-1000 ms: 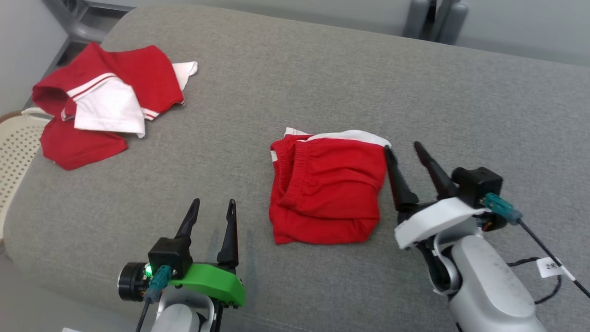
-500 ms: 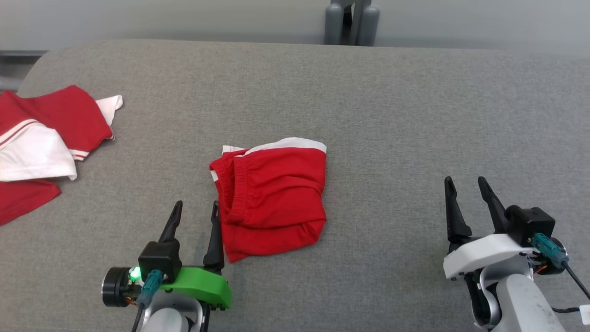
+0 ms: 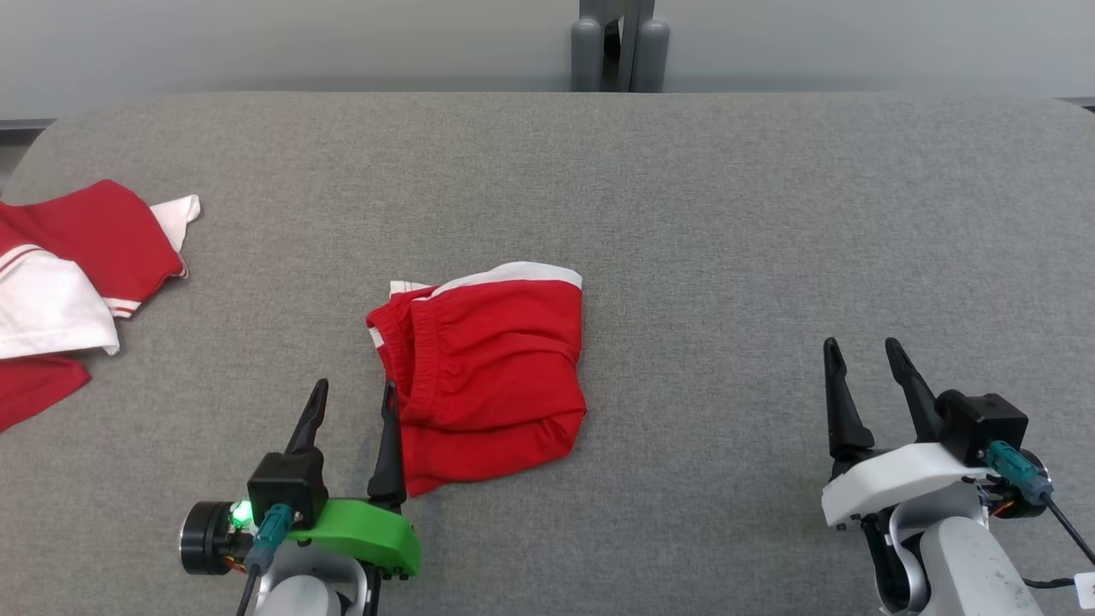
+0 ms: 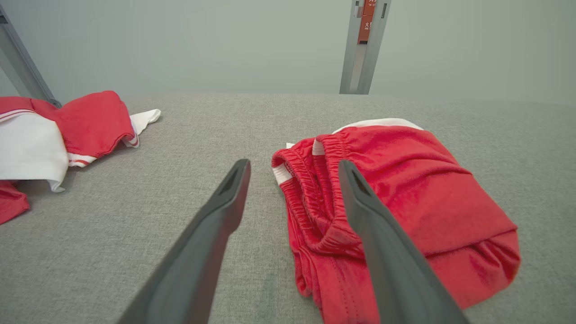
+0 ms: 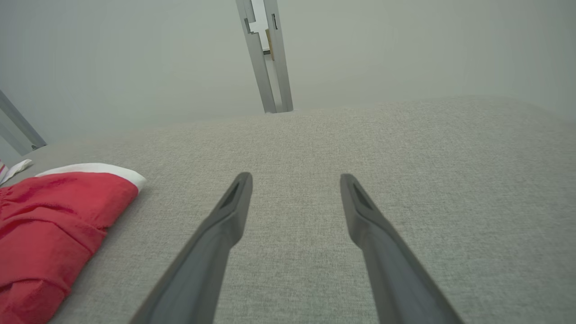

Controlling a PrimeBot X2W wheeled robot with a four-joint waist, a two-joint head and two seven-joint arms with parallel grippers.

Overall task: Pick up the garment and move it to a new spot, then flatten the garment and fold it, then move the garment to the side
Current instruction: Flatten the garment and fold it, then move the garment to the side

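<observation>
Red folded shorts just right of L gripper. L and R gripper wide open, empty. Prob. side-move next: pinch all layers at right side, drag low, keep fold.

Red-and-white clothes on grey surface

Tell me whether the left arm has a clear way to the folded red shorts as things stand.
Probably yes. The left gripper stands open right beside the red shorts, with one finger at their elastic waistband and nothing lying between them.
</observation>
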